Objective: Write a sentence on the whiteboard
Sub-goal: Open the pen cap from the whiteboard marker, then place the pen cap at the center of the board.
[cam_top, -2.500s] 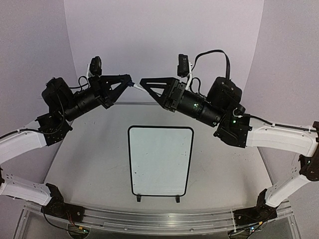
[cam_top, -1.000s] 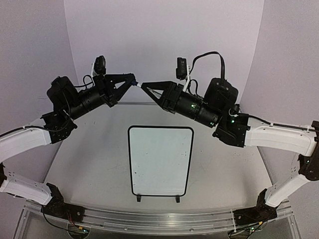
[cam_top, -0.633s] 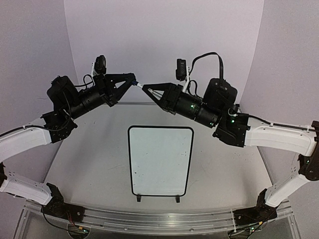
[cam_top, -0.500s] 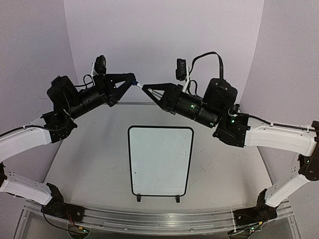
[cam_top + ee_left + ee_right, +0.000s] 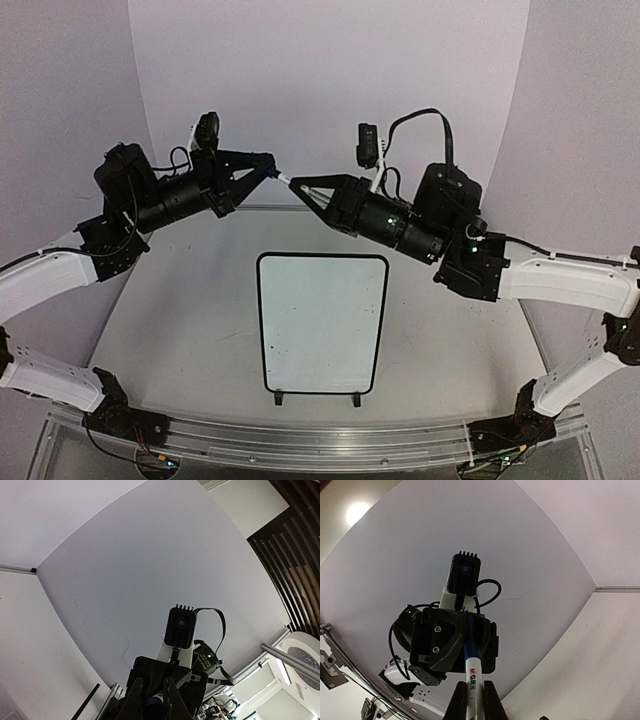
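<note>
From the top, your left arm point(image 5: 45, 280) and right arm point(image 5: 570, 278) are up high and bent in toward each other over the far side of the table point(image 5: 170, 300). The left gripper point(image 5: 268, 171) and right gripper point(image 5: 294, 184) point tip to tip, with a marker point(image 5: 281, 177) between them. The whiteboard point(image 5: 322, 320) lies on the table below them, nearer the bases, with its feet toward you. Its face is plain white inside a thin black frame.

In the left wrist view, your left gripper is squeezed tight on the marker's blue end.

In the right wrist view, your right gripper pinches the marker's white body. The blue end sits in the left gripper.
</note>
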{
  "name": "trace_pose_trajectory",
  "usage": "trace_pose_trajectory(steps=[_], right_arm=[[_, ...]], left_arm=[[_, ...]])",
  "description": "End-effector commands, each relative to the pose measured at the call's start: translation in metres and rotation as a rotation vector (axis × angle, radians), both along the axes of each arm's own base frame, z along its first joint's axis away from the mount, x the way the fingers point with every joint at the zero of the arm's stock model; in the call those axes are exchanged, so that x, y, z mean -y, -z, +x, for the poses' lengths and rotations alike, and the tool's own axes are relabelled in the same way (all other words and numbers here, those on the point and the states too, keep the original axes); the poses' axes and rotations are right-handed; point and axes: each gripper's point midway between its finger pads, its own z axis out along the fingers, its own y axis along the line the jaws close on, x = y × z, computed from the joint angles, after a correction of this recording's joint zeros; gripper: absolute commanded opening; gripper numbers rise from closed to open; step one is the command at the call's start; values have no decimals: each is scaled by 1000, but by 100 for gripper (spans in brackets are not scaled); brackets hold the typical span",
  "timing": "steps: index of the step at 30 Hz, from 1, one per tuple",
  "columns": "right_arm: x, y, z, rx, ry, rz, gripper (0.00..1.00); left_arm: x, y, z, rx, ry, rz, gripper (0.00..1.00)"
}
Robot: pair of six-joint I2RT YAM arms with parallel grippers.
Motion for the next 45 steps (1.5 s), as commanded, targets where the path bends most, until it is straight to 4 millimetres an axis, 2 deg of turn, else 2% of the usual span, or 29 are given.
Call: trace_pose_trajectory(steps=[1,3,7,10,11,14,16,19,23,26,30,37,45], right_arm=[[36,-27,-5,40,83,34,0],[43,-28,-7,49,91,25,0],[58,-29,-13,71,110,1,0],[71,-30,-17,95,131,-43,0],[76,-29,-18,99,143,-61,0],[90,-26,-19,114,177,-115,0],[98,-21,-20,124,196,-150,0],[109,-12,-19,128,233,-200,0],[112,-7,-19,136,239,-233,0],[106,-3,-19,140,225,-251,0],[99,0,-19,142,205,-272,0],[99,6,-19,132,202,-285,0],[102,15,-20,113,202,-303,0]], left_arm=[[-70,-44,40,54,-257,-57,0],[-82,-50,47,57,-297,-60,0],[-86,-51,54,57,-318,-32,0],[-86,-21,63,32,-361,113,0],[-87,-3,68,13,-386,192,0],[-98,80,80,-112,-448,489,0],[-109,142,79,-225,-457,682,0],[-116,222,69,-361,-387,895,0],[-114,296,55,-488,-241,1066,0],[-117,334,51,-539,-194,1162,0],[-122,371,50,-588,-144,1266,0],[-125,408,51,-612,-102,1347,3],[-124,430,47,-642,-67,1360,14]])
